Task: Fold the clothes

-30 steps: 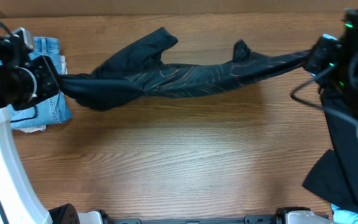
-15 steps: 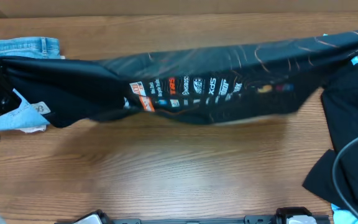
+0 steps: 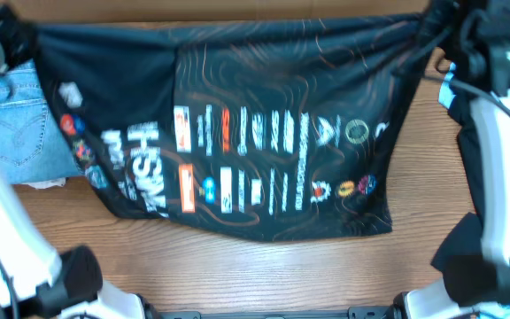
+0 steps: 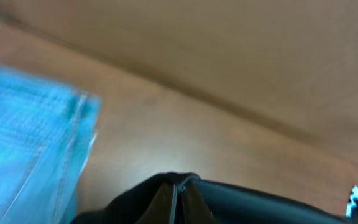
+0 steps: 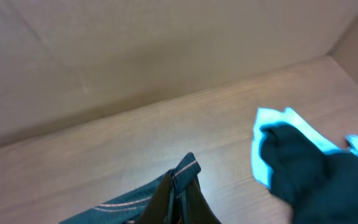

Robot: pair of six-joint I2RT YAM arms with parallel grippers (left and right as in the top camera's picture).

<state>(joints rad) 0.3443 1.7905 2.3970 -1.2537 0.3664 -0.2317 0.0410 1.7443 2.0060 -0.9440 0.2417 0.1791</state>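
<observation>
The jersey (image 3: 264,133) hangs spread open between the left gripper (image 4: 179,190) and right gripper (image 5: 180,186) (each pinched on its top edge), with no fold yet made.

Light-blue jeans (image 3: 18,124) lie on wooden table (image 3: 237,276).

Both arms are raised and spread wide; left hand (image 4: 179,198) and right hand (image 5: 178,194) each pinch the jersey (image 3: 264,89).

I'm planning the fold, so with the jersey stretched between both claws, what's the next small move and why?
Probably lower the left claw and right claw together, laying the jersey flat on the table; it's spread wide, pinched at both ends.
</observation>
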